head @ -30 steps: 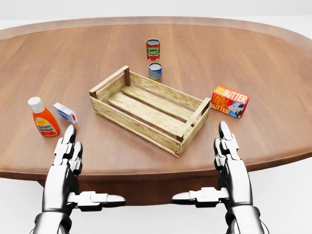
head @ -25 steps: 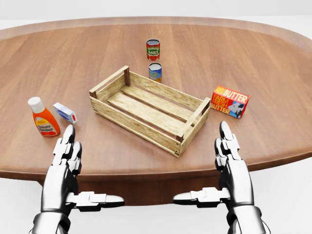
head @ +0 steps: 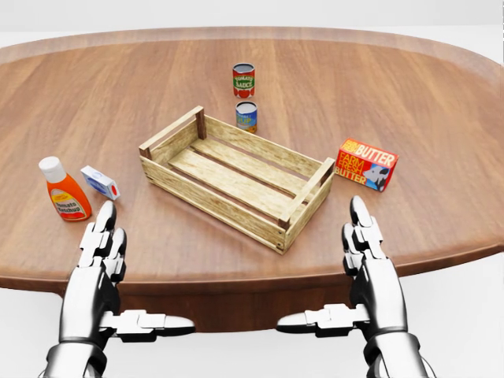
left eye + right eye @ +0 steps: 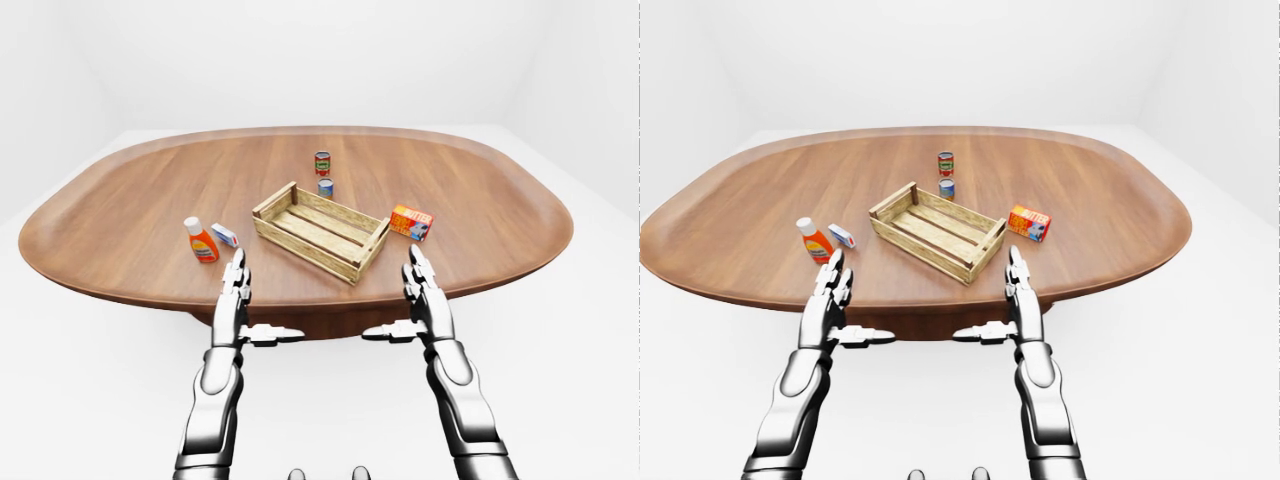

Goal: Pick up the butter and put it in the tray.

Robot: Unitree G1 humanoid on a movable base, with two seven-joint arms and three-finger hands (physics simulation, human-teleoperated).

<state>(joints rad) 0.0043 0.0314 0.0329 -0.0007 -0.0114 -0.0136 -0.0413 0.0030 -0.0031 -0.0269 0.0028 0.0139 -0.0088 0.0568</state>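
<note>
Butter (image 3: 367,164) box lies flat on the brown table (image 3: 441,94), just to the right of the wood tray (image 3: 236,178) in the head view, close to its right end but not touching. Tray sits at a slant near the middle, w/ nothing inside. Two cans stand above the tray in that view: a red can (image 3: 243,79) farther up and a blue can (image 3: 246,116) just under it, near the tray's top rim. Left of the tray sit an orange bottle (image 3: 64,189) w/ a white cap and a small white box (image 3: 100,182) right beside it. Right hand (image 3: 370,272) is at the table's near edge, below the butter, well apart from it. Fingers point up and out, thumb sticks sideways to the left; wide open, holding nothing. Left hand (image 3: 98,276) mirrors it at the near edge below the bottle, fingers straight, thumb out to the right, also empty.
</note>
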